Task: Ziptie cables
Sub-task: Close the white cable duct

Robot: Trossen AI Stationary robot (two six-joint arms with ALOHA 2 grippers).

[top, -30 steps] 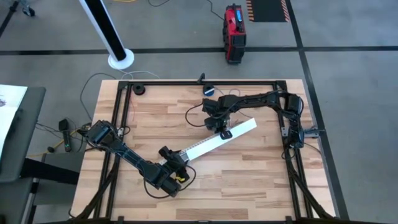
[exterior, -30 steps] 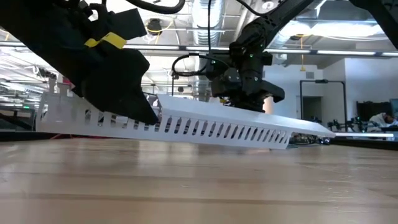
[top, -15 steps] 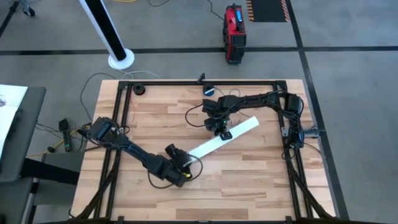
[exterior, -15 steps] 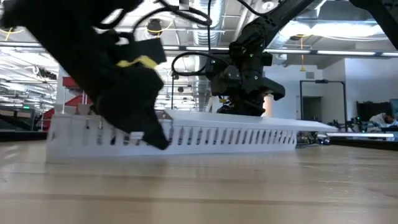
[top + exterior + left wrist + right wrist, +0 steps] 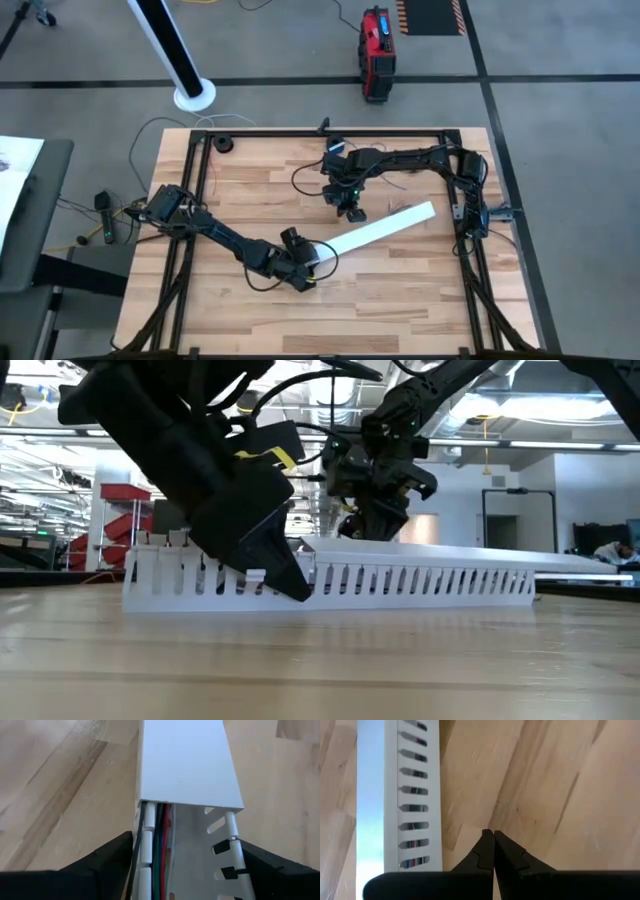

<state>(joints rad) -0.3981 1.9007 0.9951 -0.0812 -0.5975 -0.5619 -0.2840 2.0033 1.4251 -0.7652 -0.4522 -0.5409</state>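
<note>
Your right gripper (image 5: 354, 211) is now hanging jaws-closed and empty just beside the white slotted duct (image 5: 378, 228), having let go, while your left gripper (image 5: 307, 272) is clamping its end, the cables (image 5: 161, 845) lying inside.

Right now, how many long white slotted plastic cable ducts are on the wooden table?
1. The long white slotted plastic cable duct lies diagonally mid-table, its near end held by the left gripper; coloured wires run inside. None seems hidden.
</note>
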